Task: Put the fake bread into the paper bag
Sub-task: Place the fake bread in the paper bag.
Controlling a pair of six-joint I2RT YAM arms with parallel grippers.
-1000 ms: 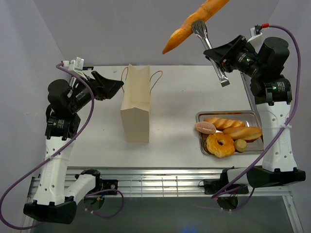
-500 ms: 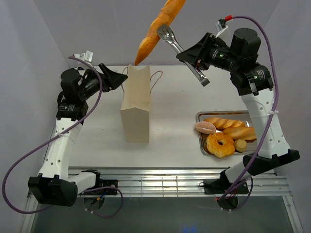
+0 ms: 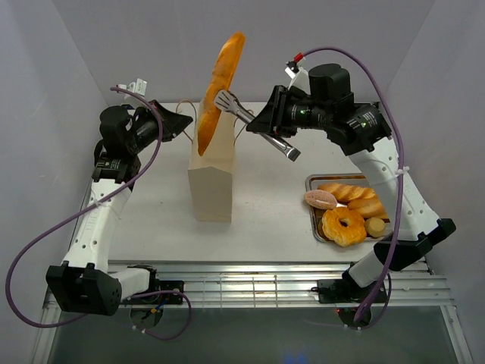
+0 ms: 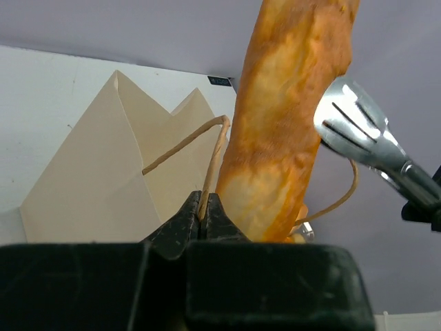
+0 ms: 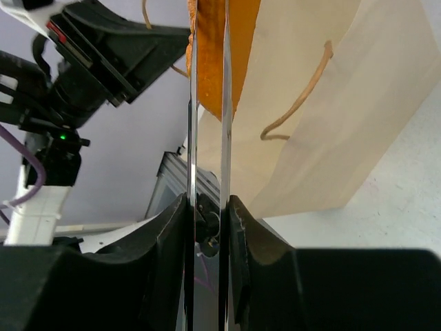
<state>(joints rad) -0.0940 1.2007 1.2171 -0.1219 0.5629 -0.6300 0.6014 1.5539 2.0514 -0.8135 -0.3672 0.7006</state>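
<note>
The tan paper bag (image 3: 212, 178) stands upright in the middle of the table. My left gripper (image 3: 182, 125) is shut on its near cord handle (image 4: 207, 162), pinched between the black fingertips (image 4: 202, 210). My right gripper (image 3: 265, 127) is shut on metal tongs (image 3: 254, 125), squeezing both arms (image 5: 224, 103). The tongs clamp a long golden baguette (image 3: 220, 83), which hangs nearly upright with its lower end at the bag's mouth. In the left wrist view the baguette (image 4: 282, 124) rises just behind the handle, with the tongs' slotted head (image 4: 355, 127) on its right side.
A silver tray (image 3: 314, 182) at the right holds a ring bun (image 3: 343, 225), a pinkish round bun (image 3: 320, 199), ridged loaves (image 3: 352, 192) and a small piece (image 3: 374, 226). The bag's far handle (image 5: 300, 96) hangs loose. Grey walls close in on both sides.
My right arm has swung left, bringing the baguette from high at the right to the bag's mouth and turning it upright. My left gripper reached in and shut on the handle.
</note>
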